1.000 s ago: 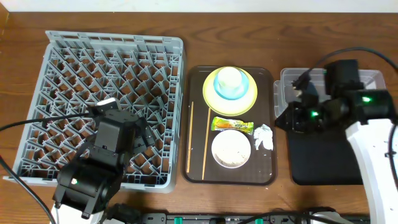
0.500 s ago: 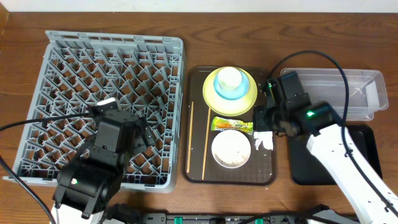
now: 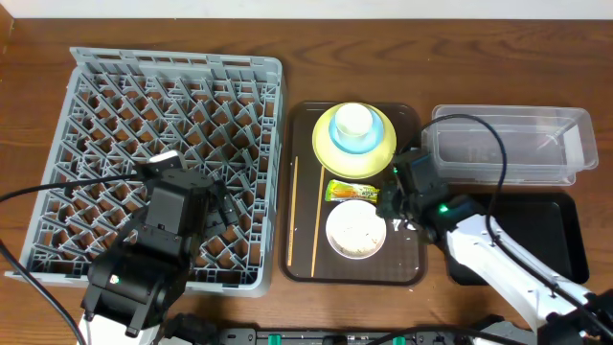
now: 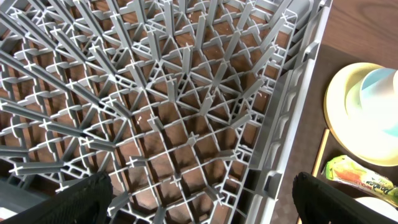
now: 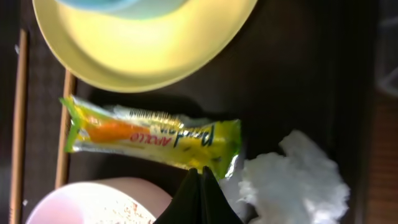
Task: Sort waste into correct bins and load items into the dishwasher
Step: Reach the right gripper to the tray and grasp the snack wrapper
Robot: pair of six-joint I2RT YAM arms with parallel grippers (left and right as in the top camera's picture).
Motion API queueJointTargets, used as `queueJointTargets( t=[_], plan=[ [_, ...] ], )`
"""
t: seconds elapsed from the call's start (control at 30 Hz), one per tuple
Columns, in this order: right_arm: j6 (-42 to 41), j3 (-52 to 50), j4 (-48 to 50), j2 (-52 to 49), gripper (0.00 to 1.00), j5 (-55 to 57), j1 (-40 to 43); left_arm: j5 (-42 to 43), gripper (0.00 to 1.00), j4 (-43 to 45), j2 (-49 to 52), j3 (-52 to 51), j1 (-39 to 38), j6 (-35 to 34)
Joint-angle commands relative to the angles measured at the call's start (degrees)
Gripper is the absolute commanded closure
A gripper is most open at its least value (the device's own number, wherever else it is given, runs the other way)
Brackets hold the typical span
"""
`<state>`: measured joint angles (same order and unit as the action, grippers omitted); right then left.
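Black right end effector (image 5: 199, 175): jaws drawn to a narrow point, with the tips at the lower right edge of the snack wrapper (image 5: 152, 137). Whether they pinch the film cannot be told.
Wrapper marking: "APOLLO", upside down in the right wrist view and illegible from overhead.
Tissue (image 5: 298, 177): crumpled, just right of the tips, touching the wrapper's end.
White bowl (image 5: 93, 205): just left of the tips. The overhead and right wrist views show the grains (image 3: 355, 230) inside it.
Yellow plate (image 5: 149, 50): beyond the wrapper. The overhead view shows it carrying the light blue bowl (image 3: 337, 137) and the white cup (image 3: 352, 119).
Chopsticks (image 3: 317, 220): two, lying parallel along the left side of the serving tray (image 3: 407, 271).
Bins: clear tub (image 3: 508, 144) and black tray (image 3: 541, 240), to the right of the serving tray.
Left end effector (image 4: 205, 205): jaws wide, holding nothing, over the dish rack (image 4: 186, 124).
Table (image 3: 287, 29): brown wood.
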<state>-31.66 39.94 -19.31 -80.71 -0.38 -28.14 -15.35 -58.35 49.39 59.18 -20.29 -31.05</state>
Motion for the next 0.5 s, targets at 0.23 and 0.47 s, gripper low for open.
queueJointTargets(
  t=[0.23, 0.47],
  plan=[
    [-1.5, -0.3, -0.4, -6.1, 0.99, -4.0, -9.2, -0.3, 0.06, -0.1, 0.0, 0.9, 0.3, 0.8],
    [1.3, 0.2, -3.3, -6.1, 0.98, -4.8, -12.0, -0.3, 0.06, -0.1, 0.0, 0.9, 0.3, 0.8]
  ],
)
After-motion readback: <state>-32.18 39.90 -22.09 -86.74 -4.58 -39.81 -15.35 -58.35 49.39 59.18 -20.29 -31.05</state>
